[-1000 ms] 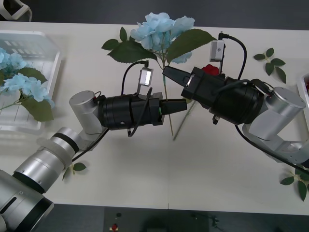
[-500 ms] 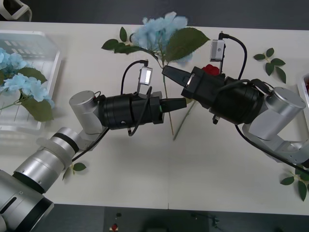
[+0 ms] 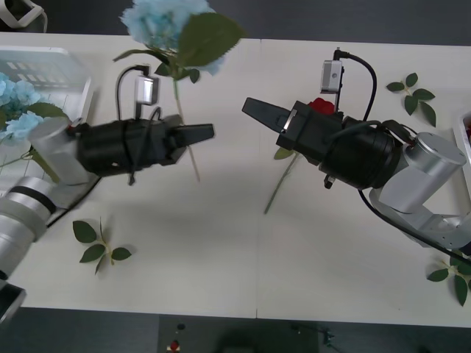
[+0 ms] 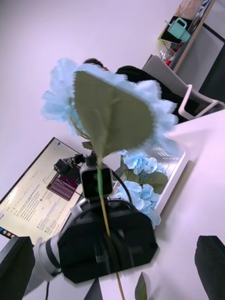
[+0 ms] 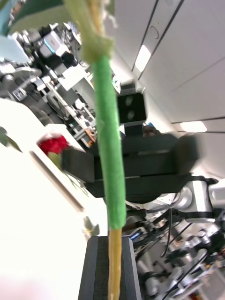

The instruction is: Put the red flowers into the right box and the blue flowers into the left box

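Note:
My left gripper (image 3: 200, 134) is shut on the stem of a blue flower (image 3: 162, 18), held up above the table's far left part with its head near the back edge. The left wrist view shows that green stem (image 5: 108, 154) running between the black fingers (image 5: 108, 267). More blue flowers (image 3: 22, 110) lie in the left box (image 3: 55, 55). My right gripper (image 3: 254, 110) is open over the table's middle, holding nothing. A red flower (image 3: 321, 105) lies half hidden behind the right arm, its stem (image 3: 283, 180) stretching toward me. The right box (image 3: 461, 140) shows at the right edge.
Loose green leaf sprigs lie at the front left (image 3: 99, 246), the back right (image 3: 413, 92) and the front right (image 3: 452, 279). A leaf (image 3: 283, 153) grows on the red flower's stem. The right wrist view shows a monitor (image 4: 37, 197) behind the left arm.
My left arm has swung to the left and carried the blue flower away from the table's middle, toward the left box. The right arm has stayed still.

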`<state>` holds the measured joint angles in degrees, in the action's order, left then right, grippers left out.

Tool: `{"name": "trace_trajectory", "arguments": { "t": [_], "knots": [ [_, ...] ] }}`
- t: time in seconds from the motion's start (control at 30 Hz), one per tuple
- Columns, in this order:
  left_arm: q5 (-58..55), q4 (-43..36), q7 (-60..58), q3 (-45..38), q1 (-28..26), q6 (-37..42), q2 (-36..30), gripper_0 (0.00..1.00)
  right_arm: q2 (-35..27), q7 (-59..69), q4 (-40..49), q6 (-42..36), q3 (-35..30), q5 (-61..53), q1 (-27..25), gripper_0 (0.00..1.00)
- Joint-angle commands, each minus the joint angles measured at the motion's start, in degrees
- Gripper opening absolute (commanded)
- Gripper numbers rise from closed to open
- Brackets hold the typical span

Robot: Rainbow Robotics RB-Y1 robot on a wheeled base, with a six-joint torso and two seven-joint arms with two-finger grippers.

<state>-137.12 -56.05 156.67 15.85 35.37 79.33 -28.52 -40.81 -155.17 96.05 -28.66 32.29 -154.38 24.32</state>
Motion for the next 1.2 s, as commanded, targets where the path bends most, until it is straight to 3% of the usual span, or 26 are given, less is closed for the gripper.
{"name": "trace_trajectory", "arguments": {
  "t": [0.03,0.13,0.27,0.37,0.5,0.53,0.67,0.83,1.07,1.2],
  "knots": [
    [0.45,-1.61,-1.67,-6.01,1.54,2.24,-7.95,0.0,-1.29,0.17,0.81,0.89,-0.91,-0.13,1.08,1.0],
    [3.88,-1.61,-1.67,-10.4,2.59,2.32,-12.79,0.0,-7.09,0.17,0.81,3.79,2.96,1.71,3.02,1.0],
    [11.79,-1.61,-14.81,-17.08,4.88,2.41,-18.23,0.0,-16.85,0.17,0.81,8.45,12.45,0.92,8.91,1.0],
    [20.93,-1.61,-23.86,-21.83,7.17,2.85,-23.68,0.0,-23.62,15.34,0.37,12.14,23.17,1.01,17.08,1.0],
    [31.74,-2.05,-30.54,-24.64,8.13,3.2,-29.57,0.0,-27.83,36.34,-2.62,12.93,36.53,0.48,28.07,1.0],
    [36.48,-2.49,-31.86,-25.52,8.13,3.29,-31.33,0.0,-28.27,44.25,-4.47,13.11,41.89,0.48,32.9,1.0],
    [48.7,-2.67,-32.65,-27.54,8.04,3.29,-34.67,0.0,-27.48,60.07,-9.3,15.48,55.34,-0.13,43.89,1.0],
    [63.11,-3.28,-32.48,-31.32,6.64,3.29,-37.31,0.0,-22.21,74.22,-17.91,16.36,67.21,-0.22,52.94,1.0],
    [78.76,-12.77,-32.74,-39.4,-1.98,3.2,-37.57,0.0,-13.51,82.31,-28.11,16.36,71.25,0.13,55.66,1.0],
    [81.57,-17.96,-33.09,-42.22,-6.19,3.2,-36.34,0.0,-9.73,83.19,-31.98,16.36,71.87,0.92,55.58,1.0]
  ]
}}
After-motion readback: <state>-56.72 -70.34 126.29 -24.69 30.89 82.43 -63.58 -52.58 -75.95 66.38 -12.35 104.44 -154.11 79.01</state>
